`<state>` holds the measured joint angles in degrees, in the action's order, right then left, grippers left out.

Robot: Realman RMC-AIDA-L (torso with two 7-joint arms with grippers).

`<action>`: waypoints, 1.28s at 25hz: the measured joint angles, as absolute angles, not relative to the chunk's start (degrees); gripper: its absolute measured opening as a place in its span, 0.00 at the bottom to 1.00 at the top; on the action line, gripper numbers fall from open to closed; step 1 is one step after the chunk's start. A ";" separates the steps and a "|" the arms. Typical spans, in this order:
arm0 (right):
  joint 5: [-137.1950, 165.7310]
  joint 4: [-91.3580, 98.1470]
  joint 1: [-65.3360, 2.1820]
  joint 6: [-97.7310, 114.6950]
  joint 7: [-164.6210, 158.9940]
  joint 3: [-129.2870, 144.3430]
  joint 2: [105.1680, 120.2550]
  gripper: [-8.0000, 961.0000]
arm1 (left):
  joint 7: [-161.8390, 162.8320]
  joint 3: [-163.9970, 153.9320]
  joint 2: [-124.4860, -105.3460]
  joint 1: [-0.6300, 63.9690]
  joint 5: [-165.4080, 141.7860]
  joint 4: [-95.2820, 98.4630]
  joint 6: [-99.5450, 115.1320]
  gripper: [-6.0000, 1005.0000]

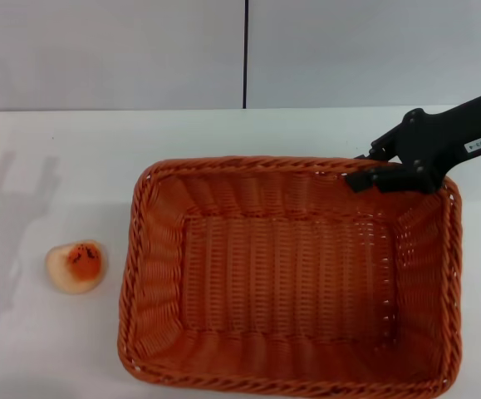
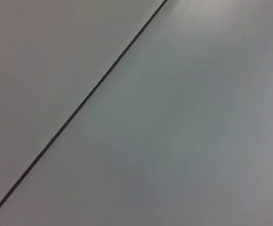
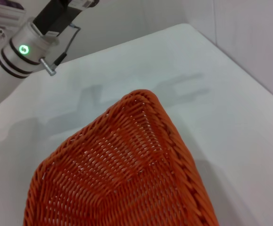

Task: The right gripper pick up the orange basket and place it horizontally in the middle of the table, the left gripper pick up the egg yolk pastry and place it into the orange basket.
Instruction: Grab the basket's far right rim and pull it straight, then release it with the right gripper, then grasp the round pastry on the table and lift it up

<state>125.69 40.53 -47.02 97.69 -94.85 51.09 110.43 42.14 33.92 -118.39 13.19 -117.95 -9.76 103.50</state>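
The orange basket [image 1: 286,283] lies lengthwise across the middle of the white table [image 1: 49,158], its near edge cut off by the head view. My right gripper [image 1: 371,174] is shut on the braided rim at the basket's far right corner, one finger inside and one outside. The right wrist view looks down along that rim into the orange basket [image 3: 127,174]. The egg yolk pastry [image 1: 76,266] rests on the table left of the basket, orange-red patch up. My left gripper itself is out of sight. Only the left arm [image 3: 18,56] shows, raised above the table.
The grey wall [image 1: 140,50] with a dark vertical seam stands behind the table, and the left wrist view shows nothing but that wall [image 2: 174,141]. A two-pronged shadow [image 1: 16,195] falls on the table beyond the pastry.
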 joint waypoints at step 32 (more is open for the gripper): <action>92.72 37.49 -29.85 79.52 -75.91 31.08 116.64 0.50 | 43.08 30.21 -117.94 13.67 -118.93 -5.18 104.14 0.82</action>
